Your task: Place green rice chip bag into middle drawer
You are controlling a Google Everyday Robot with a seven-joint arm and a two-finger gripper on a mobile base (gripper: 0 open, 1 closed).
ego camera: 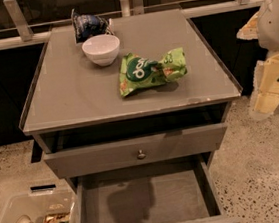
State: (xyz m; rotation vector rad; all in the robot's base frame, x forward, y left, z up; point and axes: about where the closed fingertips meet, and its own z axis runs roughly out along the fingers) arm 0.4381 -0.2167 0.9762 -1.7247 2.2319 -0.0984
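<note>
The single view looks steeply down at the table (pixel 67 91) from its front, fairly near. The tool (pixel 264 107) hangs at the right edge.

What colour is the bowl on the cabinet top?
The bowl is white, camera view; the gripper hangs at the right edge.

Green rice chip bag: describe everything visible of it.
The green rice chip bag is bright green and glossy, like crinkled foil, with a dark green round logo bearing white letters on its left half. It lies flat and crumpled on the grey cabinet top, right of centre, long axis roughly left to right. Only that surface touches it; the white bowl sits apart, behind and to its left. The pincer hangs beyond the cabinet's right side, well clear of it.
</note>
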